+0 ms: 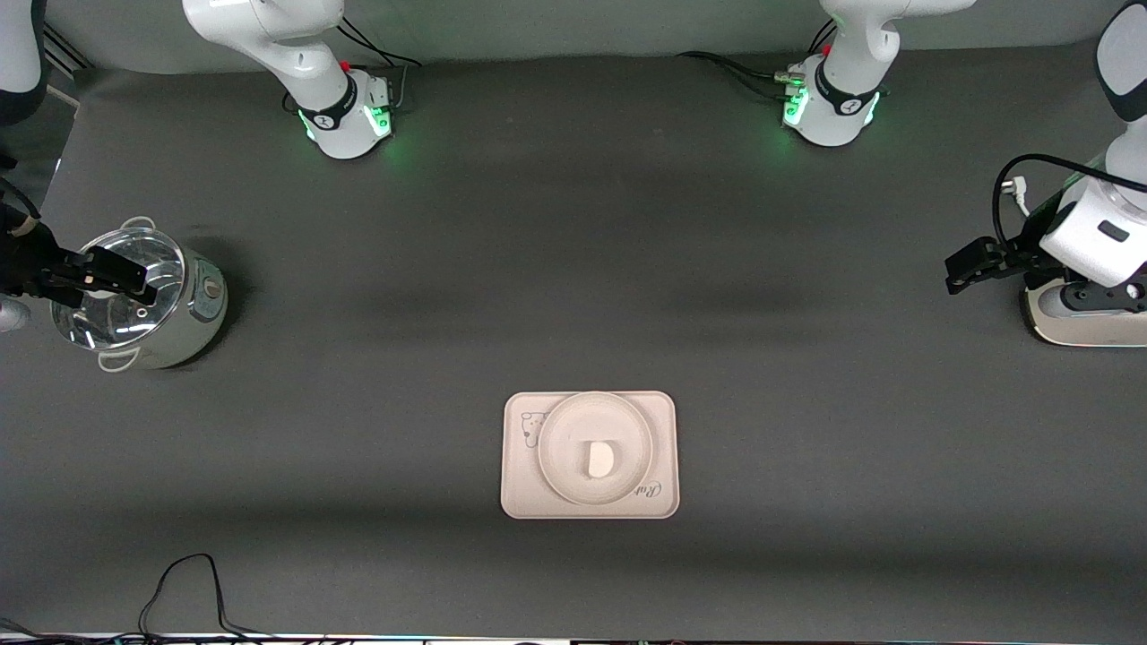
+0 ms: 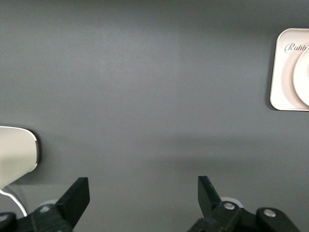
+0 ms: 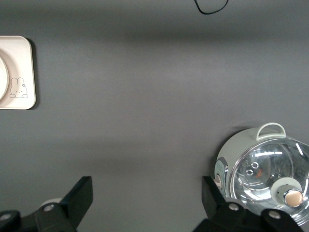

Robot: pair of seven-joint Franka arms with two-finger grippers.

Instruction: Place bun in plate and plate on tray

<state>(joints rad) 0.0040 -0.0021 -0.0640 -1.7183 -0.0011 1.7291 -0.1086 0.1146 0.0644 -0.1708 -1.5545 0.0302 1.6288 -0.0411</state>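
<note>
The small white bun point(image 1: 600, 459) lies in the round cream plate point(image 1: 554, 432). The plate sits on the rectangular tray point(image 1: 521, 500) with the rabbit drawing, near the front camera at mid-table. The tray's corner point(image 2: 282, 72) and plate rim point(image 2: 304, 72) show in the left wrist view, and the tray point(image 3: 19, 72) shows in the right wrist view. My left gripper point(image 1: 963, 267) point(image 2: 142, 186) is open and empty over bare table at the left arm's end. My right gripper point(image 1: 121, 276) point(image 3: 147, 186) is open and empty over the pot at the right arm's end.
A white electric pot with a glass lid point(image 1: 148, 305) point(image 3: 265, 174) stands at the right arm's end. A white device point(image 1: 1084, 318) point(image 2: 14, 154) sits at the left arm's end. A black cable point(image 1: 188, 582) loops at the table edge nearest the front camera.
</note>
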